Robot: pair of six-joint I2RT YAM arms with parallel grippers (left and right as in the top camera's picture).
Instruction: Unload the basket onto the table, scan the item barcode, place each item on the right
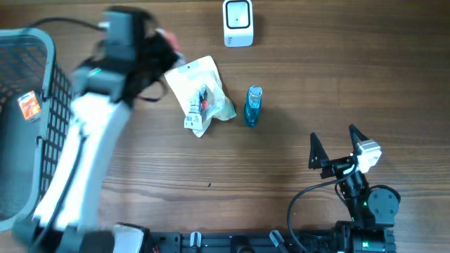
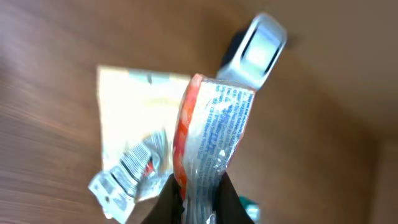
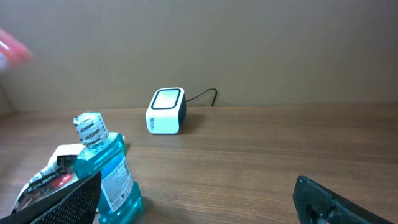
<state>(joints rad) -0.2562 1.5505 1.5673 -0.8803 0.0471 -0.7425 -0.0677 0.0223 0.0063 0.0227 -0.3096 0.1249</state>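
My left gripper (image 2: 198,199) is shut on a red-and-clear printed packet (image 2: 211,130), held up off the table. The packet's top edge points toward the white barcode scanner (image 2: 258,46). From overhead, the left gripper (image 1: 163,50) is blurred, left of the scanner (image 1: 238,22), and a bit of the red packet (image 1: 167,35) shows. My right gripper (image 1: 336,149) sits open at the front right with nothing between its fingers. In the right wrist view the scanner (image 3: 166,111) stands far ahead.
A clear bag of small items (image 1: 200,95) lies mid-table with a blue mouthwash bottle (image 1: 253,105) beside it. A grey mesh basket (image 1: 28,140) holding an orange item stands at the left edge. The bottle (image 3: 106,174) is well away from the right gripper's left finger (image 3: 62,202).
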